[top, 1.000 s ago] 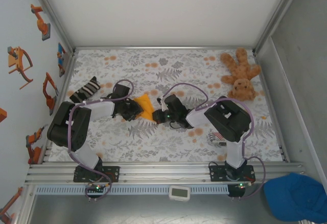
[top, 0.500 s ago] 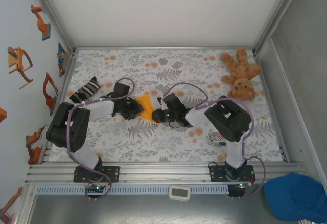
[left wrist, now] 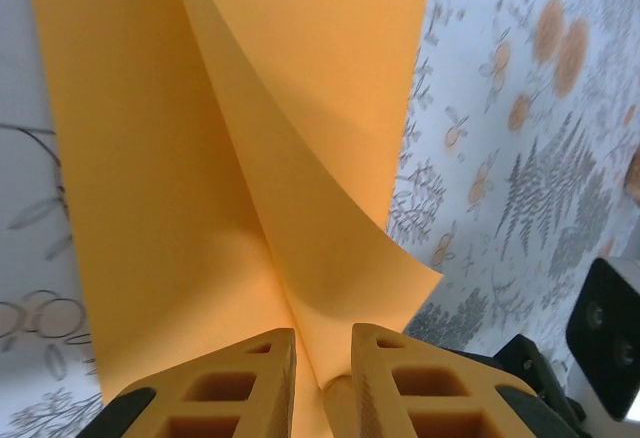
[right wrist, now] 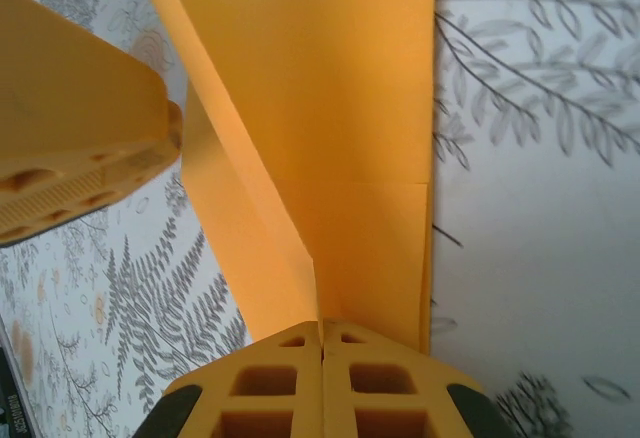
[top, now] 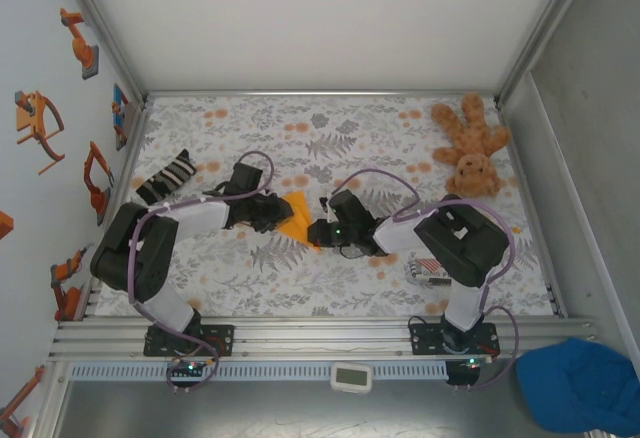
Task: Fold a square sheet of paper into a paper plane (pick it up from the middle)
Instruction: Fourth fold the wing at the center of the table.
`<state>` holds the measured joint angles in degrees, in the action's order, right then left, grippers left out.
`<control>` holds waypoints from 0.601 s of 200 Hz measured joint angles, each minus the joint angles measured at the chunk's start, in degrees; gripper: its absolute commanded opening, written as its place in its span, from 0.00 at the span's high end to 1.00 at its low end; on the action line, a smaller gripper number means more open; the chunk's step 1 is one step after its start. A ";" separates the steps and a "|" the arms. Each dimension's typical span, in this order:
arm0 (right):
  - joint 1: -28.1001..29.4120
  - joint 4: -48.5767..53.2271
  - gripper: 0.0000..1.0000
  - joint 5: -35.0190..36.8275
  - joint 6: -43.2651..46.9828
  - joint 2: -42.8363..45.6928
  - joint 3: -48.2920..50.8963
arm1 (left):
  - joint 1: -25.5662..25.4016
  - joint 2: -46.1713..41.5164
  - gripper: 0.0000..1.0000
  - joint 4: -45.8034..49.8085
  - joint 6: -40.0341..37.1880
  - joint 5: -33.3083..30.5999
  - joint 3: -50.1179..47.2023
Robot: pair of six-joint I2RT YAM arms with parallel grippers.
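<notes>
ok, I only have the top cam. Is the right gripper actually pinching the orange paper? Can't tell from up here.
Observer: Yes. In the right wrist view the right gripper is shut on the orange paper, right beside a folded edge.
Operator: and the left one?
Observer: The left gripper isn't pinching it yet. Its jaws are still part open and the paper runs into the slit between them.
Operator: are the layers lying flat?
Observer: No. In the left wrist view the upper layer curls away from the lower one, opening like a flap.
</notes>
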<state>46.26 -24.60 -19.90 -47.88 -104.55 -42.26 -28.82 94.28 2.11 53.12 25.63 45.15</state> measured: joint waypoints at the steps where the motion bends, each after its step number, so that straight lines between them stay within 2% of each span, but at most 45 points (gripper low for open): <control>1: 0.00 -0.11 1.00 0.00 -0.09 0.07 0.11 | -0.04 0.07 0.79 0.00 0.00 0.00 0.00; 60: 0.00 -0.79 1.00 0.24 -0.35 1.01 1.62 | -0.68 3.52 0.79 0.07 0.02 0.17 0.00; 103: 0.04 -0.74 0.96 0.46 -0.26 1.01 1.62 | -0.83 3.74 0.66 0.26 -0.20 0.79 0.70; 120: 0.04 -0.72 0.96 0.46 -0.15 1.01 1.62 | -0.85 3.85 0.65 0.55 -0.63 1.03 1.03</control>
<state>46.30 -25.32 -19.44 -48.03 -103.55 -40.64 -29.67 98.13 2.66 52.49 26.65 46.17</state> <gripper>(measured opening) 0.049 0.343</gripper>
